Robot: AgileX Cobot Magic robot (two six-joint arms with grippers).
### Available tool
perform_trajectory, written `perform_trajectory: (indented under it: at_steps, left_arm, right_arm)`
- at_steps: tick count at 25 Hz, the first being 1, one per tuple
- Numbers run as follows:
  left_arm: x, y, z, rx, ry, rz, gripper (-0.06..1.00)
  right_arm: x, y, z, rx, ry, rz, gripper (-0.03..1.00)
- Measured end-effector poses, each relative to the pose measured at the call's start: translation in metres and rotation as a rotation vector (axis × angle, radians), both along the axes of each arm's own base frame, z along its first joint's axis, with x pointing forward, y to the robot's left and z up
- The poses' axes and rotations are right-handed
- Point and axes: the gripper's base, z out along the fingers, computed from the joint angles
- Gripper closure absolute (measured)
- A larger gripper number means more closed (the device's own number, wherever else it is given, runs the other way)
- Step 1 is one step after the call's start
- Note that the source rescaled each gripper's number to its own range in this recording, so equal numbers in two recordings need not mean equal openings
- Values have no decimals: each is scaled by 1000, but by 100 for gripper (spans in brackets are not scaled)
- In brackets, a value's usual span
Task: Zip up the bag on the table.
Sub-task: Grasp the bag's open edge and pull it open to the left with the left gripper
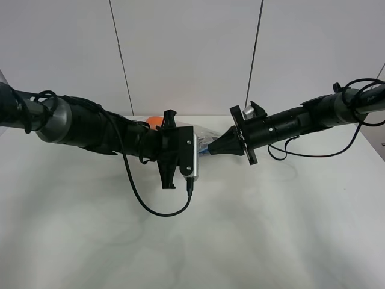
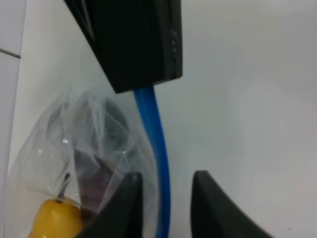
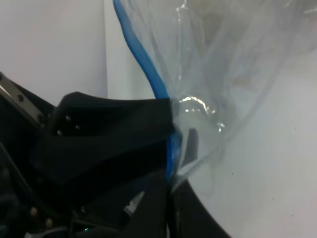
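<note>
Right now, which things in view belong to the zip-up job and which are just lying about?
Job: bag, its blue zipper strip, left tool straddling the strip, right tool shut on it, table.
Just there: yellow item and dark purple item in the bag; orange item behind the left arm; black cable.

Clear bag (image 2: 74,129) w/ blue zip strip (image 2: 156,144)
</note>
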Motion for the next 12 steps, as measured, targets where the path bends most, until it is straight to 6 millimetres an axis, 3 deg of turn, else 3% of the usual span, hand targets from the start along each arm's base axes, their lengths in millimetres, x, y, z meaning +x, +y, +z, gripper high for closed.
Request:
perform_trajectory:
  at_steps: [12]
  left_arm:
    - [2,3,-1,23,-7,26,94]
  right_arm:
    - [0,0,0,0,0,1,96]
